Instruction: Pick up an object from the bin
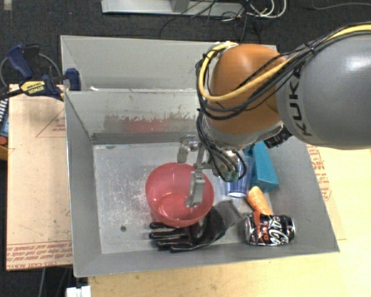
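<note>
Bowl [172, 202] of pink plastic as likely target, in the middle of the bin [80, 184], touching a black glove [187, 234] on its near side, apart from the orange piece [257, 199], crushed can [269, 229] and blue block [264, 166] to its right. Looked to be at the closing-in step, bowl not yet lifted, with the tool [195, 193] down at its right inner wall; could not tell whether spread or pressed together, so next called for a sure pinch across that rim before lifting. Reached in from the right, wrist bent steeply down under its orange cover [244, 88].
</note>
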